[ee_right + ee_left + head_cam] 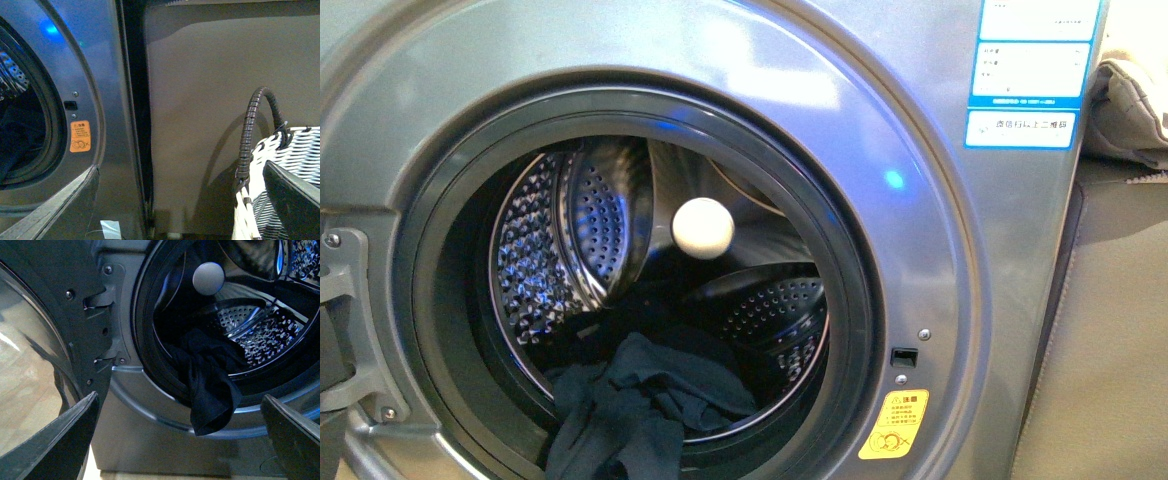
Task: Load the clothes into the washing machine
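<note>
Beige sofa [225, 100] stands beside the silver-grey washing machine [920, 250]. Dark navy clothes [630, 410] lie crumpled in its drum, one fold hanging over the porthole rim. Left pincer [180, 440] and right pincer [180, 200] both gape wide, holding nothing.

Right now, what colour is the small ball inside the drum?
Off-white, a cream tone. The ball shows best in the front view, against the washing machine drum.
</note>
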Action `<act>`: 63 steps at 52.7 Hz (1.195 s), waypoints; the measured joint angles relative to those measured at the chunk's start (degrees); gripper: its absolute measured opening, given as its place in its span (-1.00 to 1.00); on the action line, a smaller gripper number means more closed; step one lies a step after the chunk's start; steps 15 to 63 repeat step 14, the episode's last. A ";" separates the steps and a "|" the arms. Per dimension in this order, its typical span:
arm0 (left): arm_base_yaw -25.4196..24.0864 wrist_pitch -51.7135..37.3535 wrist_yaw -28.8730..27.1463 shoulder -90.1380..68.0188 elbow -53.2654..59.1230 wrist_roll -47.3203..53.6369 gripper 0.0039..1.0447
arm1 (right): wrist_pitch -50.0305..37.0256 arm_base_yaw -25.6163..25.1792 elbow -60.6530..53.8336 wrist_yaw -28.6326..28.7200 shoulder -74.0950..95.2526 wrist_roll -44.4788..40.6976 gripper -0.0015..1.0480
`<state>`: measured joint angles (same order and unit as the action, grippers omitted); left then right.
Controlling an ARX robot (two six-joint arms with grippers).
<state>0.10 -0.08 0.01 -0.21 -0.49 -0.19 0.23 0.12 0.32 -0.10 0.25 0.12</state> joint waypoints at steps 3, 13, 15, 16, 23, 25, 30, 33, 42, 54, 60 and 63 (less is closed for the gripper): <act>0.00 0.00 0.00 0.00 0.00 0.00 0.88 | 0.00 0.00 0.00 0.00 0.00 0.00 0.86; 0.00 0.00 -0.02 0.00 0.00 0.00 0.88 | 0.00 0.00 0.00 0.00 0.00 0.00 0.86; 0.00 0.00 -0.02 0.00 0.00 0.00 0.88 | 0.00 0.00 0.00 0.00 0.00 0.02 0.86; 0.00 0.00 -0.02 0.00 0.00 0.00 0.88 | 0.00 0.00 0.00 0.00 0.00 0.02 0.86; 0.00 0.00 -0.02 0.00 0.00 0.00 0.88 | 0.00 0.00 0.00 0.00 0.00 0.02 0.86; 0.00 0.00 -0.02 0.00 0.00 0.00 0.88 | 0.00 0.00 0.00 0.00 0.00 0.02 0.86; 0.00 0.00 -0.02 0.00 0.00 0.00 0.88 | 0.00 0.00 0.00 0.00 0.00 0.02 0.86; 0.00 0.00 -0.02 0.00 0.00 0.00 0.88 | 0.00 0.00 0.00 0.00 0.00 0.02 0.86; 0.00 0.00 -0.02 0.00 0.00 0.00 0.88 | 0.00 0.00 0.00 0.00 0.00 0.02 0.86; 0.00 0.00 -0.02 0.00 0.00 0.00 0.88 | 0.00 0.00 0.00 0.00 0.00 0.02 0.86; 0.00 0.00 -0.02 0.00 0.00 0.00 0.88 | 0.00 0.00 0.00 0.00 0.00 0.02 0.86; 0.00 0.00 -0.02 0.00 0.00 0.00 0.88 | 0.00 0.00 0.00 0.00 0.00 0.02 0.86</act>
